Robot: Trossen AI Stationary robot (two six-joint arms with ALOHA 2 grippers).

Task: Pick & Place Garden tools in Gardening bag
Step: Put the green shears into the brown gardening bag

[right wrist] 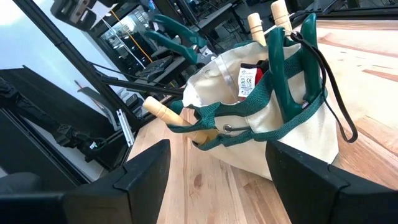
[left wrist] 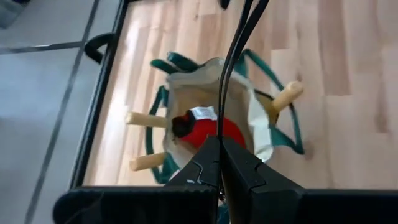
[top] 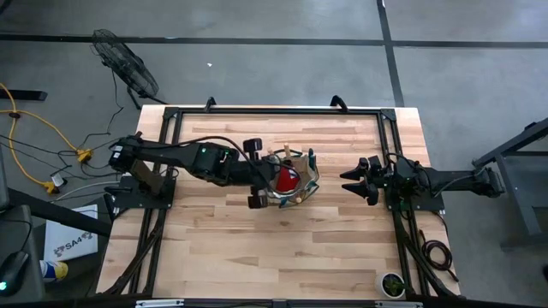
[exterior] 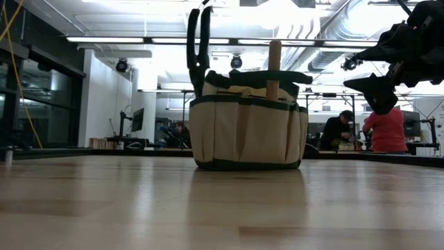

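Note:
The tan gardening bag (top: 310,171) with green trim stands upright at the table's middle; it also shows in the low view (exterior: 246,132) and the right wrist view (right wrist: 292,143). Wooden tool handles (left wrist: 146,119) (exterior: 275,66) stick up out of its pockets, and a red glove-like item (left wrist: 217,132) lies inside. My left gripper (top: 267,175) (left wrist: 221,152) hovers over the bag's left side, shut on the black cord of the green-handled pruning shears (exterior: 199,42) (right wrist: 177,38). My right gripper (top: 347,181) (right wrist: 217,180) waits open and empty just right of the bag. My left gripper pinches the shears' thin black cord (left wrist: 224,112) between its two shut fingers. It comes slanting down from the table's left. The shears stand upright, handles up, with their lower end inside the bag's left edge (exterior: 201,83).
A small potted plant (top: 393,284) stands at the near right corner. Black frame rails (top: 390,154) run along the table's sides and far edge. Bare wood lies on the near side of the bag (top: 282,248). People sit in the room beyond (exterior: 385,128).

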